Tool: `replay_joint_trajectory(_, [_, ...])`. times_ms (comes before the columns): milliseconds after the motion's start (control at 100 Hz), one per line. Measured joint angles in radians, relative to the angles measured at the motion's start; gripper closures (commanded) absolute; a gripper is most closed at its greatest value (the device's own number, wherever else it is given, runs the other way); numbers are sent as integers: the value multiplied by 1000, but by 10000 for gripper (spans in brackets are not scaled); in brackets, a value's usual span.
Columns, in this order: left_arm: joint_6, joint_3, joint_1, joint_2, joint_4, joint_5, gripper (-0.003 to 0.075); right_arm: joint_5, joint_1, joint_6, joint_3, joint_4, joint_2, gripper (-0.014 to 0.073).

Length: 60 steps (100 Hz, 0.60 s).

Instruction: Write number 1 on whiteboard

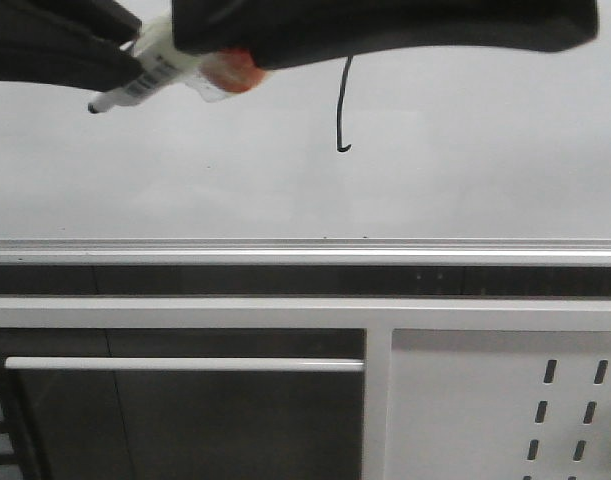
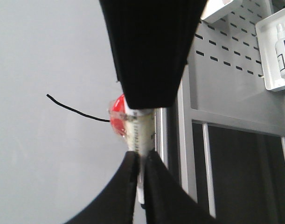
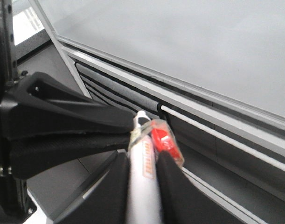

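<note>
Whiteboard: I am looking at the glossy white whiteboard [image 1: 465, 170] filling the upper part of the front view, its silver aluminium rail [image 1: 305, 250] running along the bottom.
Number 1: the thin black number 1 [image 1: 342, 110] is sitting on the board, near vertical, with a small hook at its lower end; its top is passing behind a dark arm.
Marker pen: a white marker pen [image 1: 145, 75] with a barcode label and an orange-red tag is pointing its dark tip down and to the left, off the stroke and well to its left.
Left hand: the left hand [image 2: 141, 158] is closed beside the pen barrel, with nothing between its black fingers [image 2: 126, 186].
Right hand: the right hand [image 3: 144, 170] is gripping the pen, fingers [image 3: 114, 186] pressing on both sides of the barrel.
Stroke versus hands: I am seeing the stroke lying to the right of the pen tip, apart from it, below the dark arm.
Below the board: a white slotted metal panel [image 1: 545, 400] is showing at lower right.
</note>
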Motion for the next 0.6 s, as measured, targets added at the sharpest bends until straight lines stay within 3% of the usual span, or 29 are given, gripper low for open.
replay_joint_trajectory(290, [0, 0, 0, 0, 0, 0, 723, 0, 0, 0, 0, 0, 0, 655])
replay_joint_trajectory(390, [0, 0, 0, 0, 2, 0, 619, 0, 0, 0, 0, 0, 0, 655])
replay_joint_trajectory(510, [0, 0, 0, 0, 2, 0, 435, 16, 0, 0, 0, 0, 0, 655])
replay_joint_trajectory(600, [0, 0, 0, 0, 3, 0, 416, 32, 0, 0, 0, 0, 0, 655])
